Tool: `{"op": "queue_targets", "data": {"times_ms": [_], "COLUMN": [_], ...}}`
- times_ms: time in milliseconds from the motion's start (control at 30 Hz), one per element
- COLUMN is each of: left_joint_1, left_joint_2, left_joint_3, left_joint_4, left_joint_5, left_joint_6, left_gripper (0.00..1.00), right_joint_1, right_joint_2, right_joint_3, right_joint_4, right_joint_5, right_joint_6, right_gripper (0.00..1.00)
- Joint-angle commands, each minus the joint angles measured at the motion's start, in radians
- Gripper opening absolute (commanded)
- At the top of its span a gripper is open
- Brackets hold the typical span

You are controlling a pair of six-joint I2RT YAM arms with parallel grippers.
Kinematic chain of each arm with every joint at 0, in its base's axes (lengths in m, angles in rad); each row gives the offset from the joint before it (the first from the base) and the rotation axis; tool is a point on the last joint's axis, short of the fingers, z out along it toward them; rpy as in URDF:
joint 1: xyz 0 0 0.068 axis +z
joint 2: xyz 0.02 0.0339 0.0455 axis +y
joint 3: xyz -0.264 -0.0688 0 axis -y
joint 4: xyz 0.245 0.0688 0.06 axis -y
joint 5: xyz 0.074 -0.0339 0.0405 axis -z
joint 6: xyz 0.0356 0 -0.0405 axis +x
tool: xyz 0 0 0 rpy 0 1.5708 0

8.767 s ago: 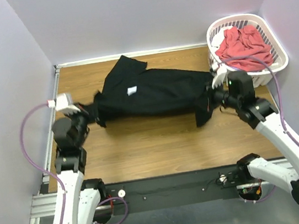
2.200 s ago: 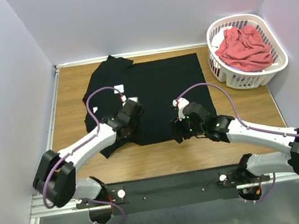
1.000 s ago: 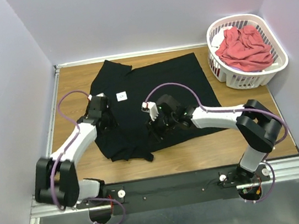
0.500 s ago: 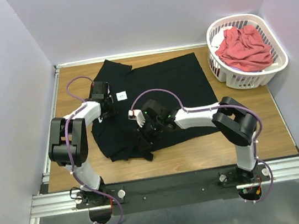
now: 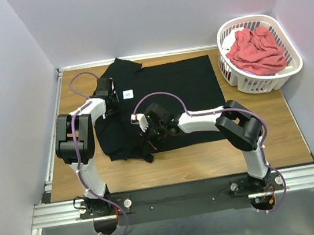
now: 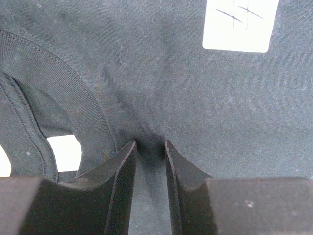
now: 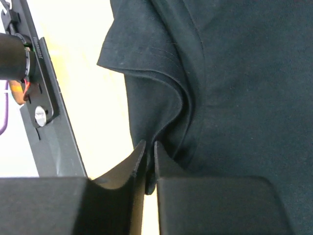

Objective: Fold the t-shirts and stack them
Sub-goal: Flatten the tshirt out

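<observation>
Two shirts: a plain black cloth t-shirt (image 5: 182, 90) lies spread on the wooden counter (image 5: 253, 133), toward the far edge and left of centre; a coral-red cloth t-shirt (image 5: 256, 51) sits crumpled in the white slotted plastic basket (image 5: 290, 68) at the far right corner.
Left fingers (image 6: 150, 147): narrowly parted, pinching a ridge of black cloth beside the collar.
Right fingers (image 7: 149, 149): almost together, nipping a fold of the black shirt's near left part, just below a sleeve hem.
Chest print (image 6: 239, 24): small white square on the black cloth, near the collar.
</observation>
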Motion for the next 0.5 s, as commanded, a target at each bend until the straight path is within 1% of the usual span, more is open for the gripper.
{"op": "queue_targets", "data": {"times_ms": [0, 67, 133, 333, 467], "left_joint_1": [0.009, 0.009, 0.009, 0.009, 0.009], "left_joint_2": [0.04, 0.038, 0.038, 0.046, 0.044], "left_joint_3": [-0.009, -0.009, -0.008, -0.003, -0.003], "left_joint_4": [-0.011, -0.011, -0.011, -0.014, -0.014], "left_joint_5": [0.02, 0.011, 0.012, 0.0, -0.008], "left_joint_6": [0.015, 0.017, 0.017, 0.017, 0.018], "left_gripper": [0.37, 0.37, 0.37, 0.37, 0.37], "right_joint_1": [0.014, 0.023, 0.033, 0.102, 0.147], "right_joint_2": [0.022, 0.022, 0.021, -0.014, -0.033], "right_joint_3": [0.041, 0.044, 0.049, 0.043, 0.034], "right_joint_4": [-0.023, -0.023, -0.026, -0.042, -0.081], "right_joint_5": [-0.024, -0.029, -0.029, -0.052, -0.075], "right_joint_6": [-0.003, -0.002, -0.002, -0.02, -0.049], "right_gripper": [0.11, 0.04, 0.01, 0.01, 0.01]}}
